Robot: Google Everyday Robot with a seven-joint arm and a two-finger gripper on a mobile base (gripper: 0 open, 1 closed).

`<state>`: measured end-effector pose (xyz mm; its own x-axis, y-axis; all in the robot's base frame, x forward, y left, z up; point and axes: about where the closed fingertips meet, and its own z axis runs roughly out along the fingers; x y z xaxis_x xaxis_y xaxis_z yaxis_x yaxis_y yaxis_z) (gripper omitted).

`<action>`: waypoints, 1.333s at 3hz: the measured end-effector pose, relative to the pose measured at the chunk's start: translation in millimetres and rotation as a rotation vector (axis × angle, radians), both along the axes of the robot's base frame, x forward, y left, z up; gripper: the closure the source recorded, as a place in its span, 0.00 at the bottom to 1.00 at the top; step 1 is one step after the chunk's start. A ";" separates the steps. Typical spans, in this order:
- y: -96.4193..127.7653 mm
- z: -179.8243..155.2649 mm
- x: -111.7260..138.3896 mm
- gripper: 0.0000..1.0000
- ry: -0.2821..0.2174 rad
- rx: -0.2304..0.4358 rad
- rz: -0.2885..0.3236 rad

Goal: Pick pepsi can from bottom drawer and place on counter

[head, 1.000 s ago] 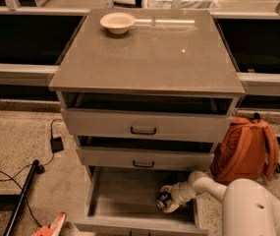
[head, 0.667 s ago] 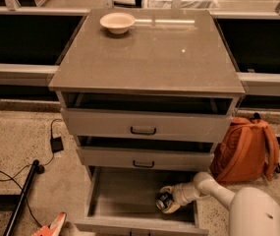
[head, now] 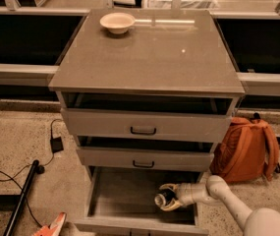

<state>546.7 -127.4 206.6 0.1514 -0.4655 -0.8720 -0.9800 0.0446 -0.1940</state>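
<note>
One table, the grey counter top, high above the bottom drawer; wide landing room beside its bowl. One bottom drawer, pulled open. One gripper at the drawer's right front, jaws clasped on the pepsi can. Can tilted and slightly raised since a second ago: gripped, not lifted out. Middle drawer front overhangs the drawer's rear; exit likely forward and up.

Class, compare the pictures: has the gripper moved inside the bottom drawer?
Yes, up a little. The gripper stays at the pepsi can, close to the bottom drawer's right wall, right of the middle drawer's handle.
</note>
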 end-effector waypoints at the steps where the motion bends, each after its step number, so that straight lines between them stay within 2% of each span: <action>1: 0.3 32.4 -3.1 1.00 -0.042 0.051 0.004; 2: -14.4 68.9 -11.4 1.00 -0.096 0.031 -0.034; 3: -34.6 128.6 -18.1 1.00 -0.192 -0.019 -0.084; 4: -57.4 213.1 -44.7 1.00 -0.278 -0.071 -0.137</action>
<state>501.9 -184.8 419.7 0.3114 -0.5564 -0.7704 -0.8747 0.1490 -0.4612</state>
